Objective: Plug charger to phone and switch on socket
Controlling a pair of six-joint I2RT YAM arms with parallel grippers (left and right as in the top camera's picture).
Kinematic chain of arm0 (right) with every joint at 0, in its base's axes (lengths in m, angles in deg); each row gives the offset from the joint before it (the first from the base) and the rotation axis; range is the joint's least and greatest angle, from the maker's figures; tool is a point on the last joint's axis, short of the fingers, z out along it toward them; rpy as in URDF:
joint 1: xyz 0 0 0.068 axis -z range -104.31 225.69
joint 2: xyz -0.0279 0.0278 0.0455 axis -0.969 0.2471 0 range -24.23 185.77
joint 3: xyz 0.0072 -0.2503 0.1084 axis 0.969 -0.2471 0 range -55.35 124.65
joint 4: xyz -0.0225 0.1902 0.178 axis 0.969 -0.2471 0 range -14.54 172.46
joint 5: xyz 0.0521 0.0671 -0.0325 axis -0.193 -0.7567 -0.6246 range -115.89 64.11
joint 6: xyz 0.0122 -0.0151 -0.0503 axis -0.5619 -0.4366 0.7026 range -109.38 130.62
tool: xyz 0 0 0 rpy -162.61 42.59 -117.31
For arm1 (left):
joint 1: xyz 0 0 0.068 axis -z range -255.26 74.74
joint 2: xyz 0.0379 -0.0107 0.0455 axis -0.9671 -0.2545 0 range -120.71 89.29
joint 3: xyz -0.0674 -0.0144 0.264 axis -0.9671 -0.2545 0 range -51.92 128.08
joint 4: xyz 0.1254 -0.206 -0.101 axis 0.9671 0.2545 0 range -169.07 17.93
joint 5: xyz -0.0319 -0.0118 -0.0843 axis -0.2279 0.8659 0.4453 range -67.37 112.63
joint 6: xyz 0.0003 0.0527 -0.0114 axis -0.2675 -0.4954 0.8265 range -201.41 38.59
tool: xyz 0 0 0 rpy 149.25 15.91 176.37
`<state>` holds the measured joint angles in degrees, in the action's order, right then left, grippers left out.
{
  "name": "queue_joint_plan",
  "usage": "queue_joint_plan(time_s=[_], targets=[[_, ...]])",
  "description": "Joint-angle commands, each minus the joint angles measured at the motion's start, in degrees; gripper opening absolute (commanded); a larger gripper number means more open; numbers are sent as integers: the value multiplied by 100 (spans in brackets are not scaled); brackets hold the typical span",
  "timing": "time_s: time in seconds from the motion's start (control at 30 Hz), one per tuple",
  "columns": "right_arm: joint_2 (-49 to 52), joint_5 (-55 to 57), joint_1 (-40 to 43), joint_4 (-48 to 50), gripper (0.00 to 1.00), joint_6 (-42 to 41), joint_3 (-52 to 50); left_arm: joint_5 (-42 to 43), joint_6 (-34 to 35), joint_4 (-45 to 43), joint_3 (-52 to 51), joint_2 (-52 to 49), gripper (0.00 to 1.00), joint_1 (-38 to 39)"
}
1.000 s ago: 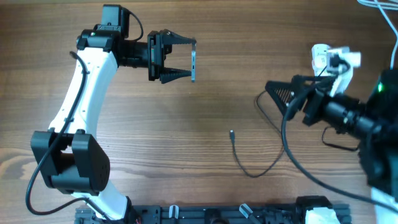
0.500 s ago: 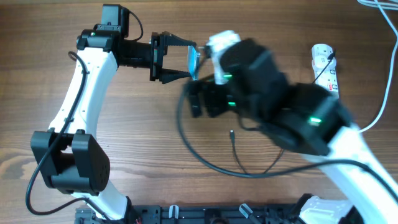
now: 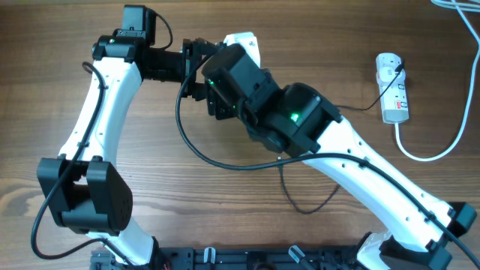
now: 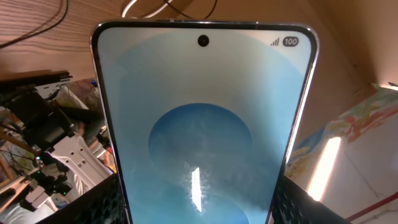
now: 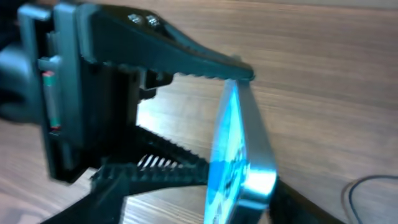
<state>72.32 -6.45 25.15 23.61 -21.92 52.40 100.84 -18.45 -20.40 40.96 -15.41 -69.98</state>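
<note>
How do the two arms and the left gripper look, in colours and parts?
Both arms have white links and black joints. The left arm carries a black cable near its base. The right arm shows green lights and a looping black cable. The left gripper has black fingers with toothed inner edges.

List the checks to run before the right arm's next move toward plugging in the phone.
1. Phone clamped in left hand: ok, gripped by its long edges.
2. Charger in right hand: not ok; its cable lies on the table.
3. Right hand open: ok, but cannot tell whether it is closing.
4. Phone's charging port exposed: cannot tell; no view shows it.
5. Socket switched on: cannot tell; too small to read.
</note>
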Motion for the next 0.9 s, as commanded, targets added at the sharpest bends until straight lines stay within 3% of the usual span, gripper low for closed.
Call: queue_joint_plan(time_s=[0.0, 0.23, 0.87], targets=[[0, 448, -7, 101, 57, -42, 111, 162, 50, -17, 131, 155, 67, -26], [74, 450, 4, 131, 45, 66, 111, 162, 50, -17, 131, 155, 67, -26], [74, 422, 160, 282, 35, 103, 111, 229, 52, -17, 131, 155, 67, -26]])
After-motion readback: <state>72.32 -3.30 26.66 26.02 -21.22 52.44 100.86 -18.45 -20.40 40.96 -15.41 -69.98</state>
